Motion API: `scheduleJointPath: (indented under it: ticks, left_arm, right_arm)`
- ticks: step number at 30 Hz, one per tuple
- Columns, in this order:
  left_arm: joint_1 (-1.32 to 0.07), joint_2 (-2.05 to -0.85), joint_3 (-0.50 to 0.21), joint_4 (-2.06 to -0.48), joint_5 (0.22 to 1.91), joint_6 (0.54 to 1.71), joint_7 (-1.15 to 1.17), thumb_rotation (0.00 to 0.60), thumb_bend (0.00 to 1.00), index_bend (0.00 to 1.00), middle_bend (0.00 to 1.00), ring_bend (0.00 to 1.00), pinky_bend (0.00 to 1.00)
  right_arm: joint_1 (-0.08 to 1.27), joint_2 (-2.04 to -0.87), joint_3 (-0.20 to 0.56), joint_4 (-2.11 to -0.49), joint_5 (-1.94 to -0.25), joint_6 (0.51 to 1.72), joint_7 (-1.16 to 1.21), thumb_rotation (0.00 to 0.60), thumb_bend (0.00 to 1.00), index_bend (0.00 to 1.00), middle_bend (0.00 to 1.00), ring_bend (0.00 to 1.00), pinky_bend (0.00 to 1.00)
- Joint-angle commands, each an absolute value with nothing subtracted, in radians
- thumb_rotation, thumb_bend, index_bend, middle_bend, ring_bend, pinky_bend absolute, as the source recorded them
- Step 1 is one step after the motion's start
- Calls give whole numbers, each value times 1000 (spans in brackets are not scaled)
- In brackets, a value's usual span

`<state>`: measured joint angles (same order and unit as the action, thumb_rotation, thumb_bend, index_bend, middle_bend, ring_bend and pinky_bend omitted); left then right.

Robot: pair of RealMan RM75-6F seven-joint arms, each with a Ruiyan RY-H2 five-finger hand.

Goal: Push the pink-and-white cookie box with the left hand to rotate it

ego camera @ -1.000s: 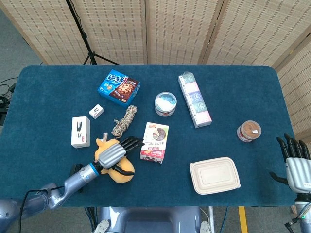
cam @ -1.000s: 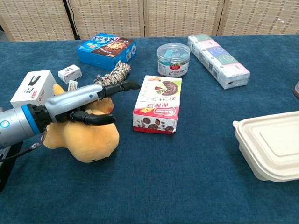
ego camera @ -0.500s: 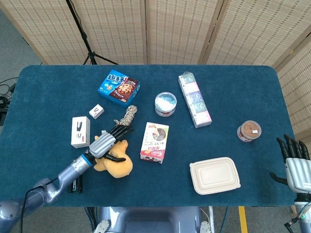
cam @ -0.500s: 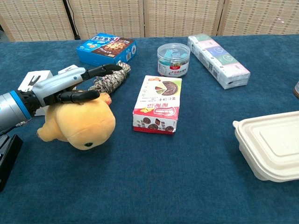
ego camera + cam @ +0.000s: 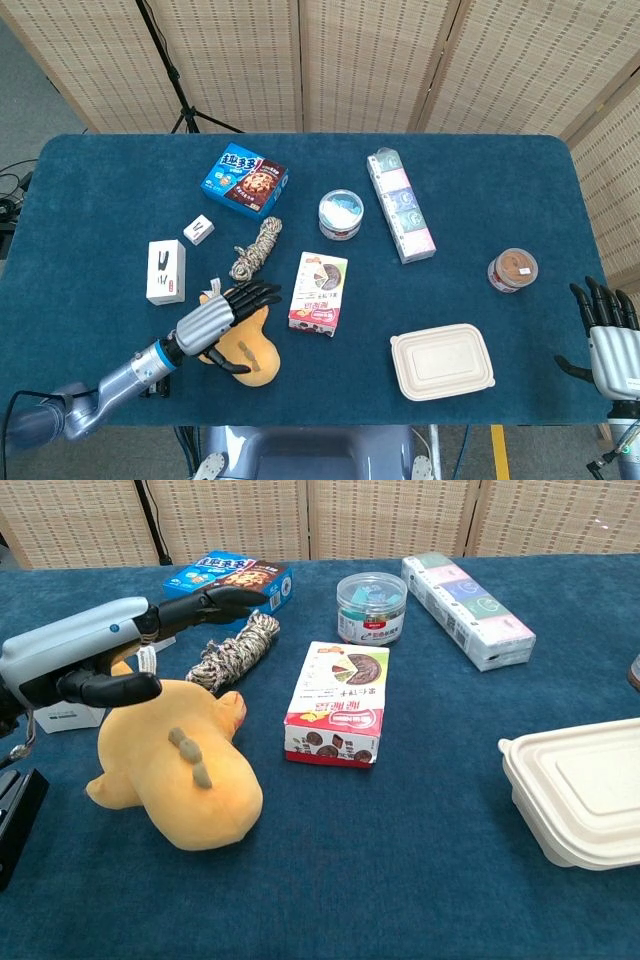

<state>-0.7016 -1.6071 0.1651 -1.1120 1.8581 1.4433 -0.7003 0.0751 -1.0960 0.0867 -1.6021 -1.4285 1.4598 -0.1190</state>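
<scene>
Pink-and-white cookie box — flat on the blue table near centre, untouched, with the yellow plush toy at its 8 o'clock and the coiled rope at its 10 o'clock. Left hand — above the plush, fingers spread and extended toward the box, holding nothing. Right hand — off the table's edge at 4 o'clock, fingers upright and apart, empty.

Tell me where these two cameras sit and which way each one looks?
Head view: high up, looking steeply down on the blue table; left robot hand and right robot hand show.
Chest view: low, looking across the table toward the screens; only the left robot hand shows.
Both share the cookie box and yellow plush toy.
</scene>
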Motion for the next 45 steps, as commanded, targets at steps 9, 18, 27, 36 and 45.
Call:
scheduleJointPath:
  ticks: [9, 18, 27, 36, 45]
  left_arm:
    - [-733, -1572, 207, -1325, 1925, 1342, -510, 75, 0, 0, 0, 0, 0]
    - [-735, -1619, 212, -1321, 1902, 1254, -447, 75, 0, 0, 0, 0, 0]
    - [-743, -1703, 183, -1213, 1839, 1170, -455, 74, 0, 0, 0, 0, 0]
    - [-727, -1755, 163, -1037, 1796, 1179, -532, 75, 0, 0, 0, 0, 0]
    - [-724, -1799, 141, -861, 1759, 1171, -604, 73, 0, 0, 0, 0, 0]
  right_arm:
    - [74, -1091, 90, -1602, -1425, 1461, -111, 600, 0, 0, 0, 0, 0]
    - [74, -1086, 91, -1601, -1422, 1459, -101, 600, 0, 0, 0, 0, 0]
    - [74, -1087, 91, -1601, -1419, 1458, -104, 600, 0, 0, 0, 0, 0]
    - [77, -1090, 91, -1596, -1415, 1450, -108, 600, 0, 0, 0, 0, 0]
    - [79, -1096, 90, -1593, -1409, 1443, -116, 600, 0, 0, 0, 0, 0]
